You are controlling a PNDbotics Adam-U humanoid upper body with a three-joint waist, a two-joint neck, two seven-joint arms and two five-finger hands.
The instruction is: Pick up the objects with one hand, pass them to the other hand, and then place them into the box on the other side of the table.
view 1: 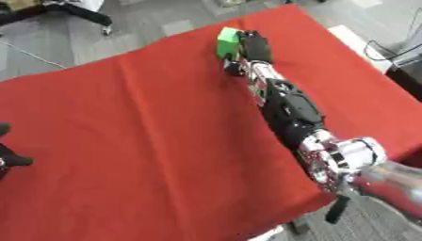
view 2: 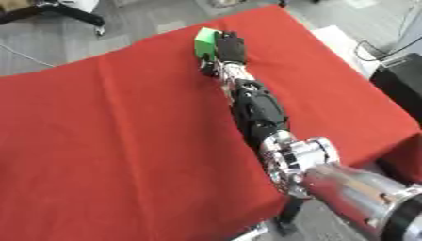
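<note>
Reaching from the near right corner across the red cloth, the right hand seems open against the green block near the far edge, probably light, rigid, best gripped across flat sides.

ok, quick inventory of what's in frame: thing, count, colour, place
bright green block: 1, green, far side of the table, at the right robot hand
red fabric tablecloth: 1, red, covers the whole table
flat white panel: 1, white, on the grey floor beyond the table's right edge
dark wheeled base: 1, black, on the floor at top left
box: 1, black, beyond the table's right edge
right robot hand: 1, black, far centre of the table, against the green block; arm black and silver, stretched out from lower right
left robot hand: 1, black, only a bit shows at the left edge
</note>
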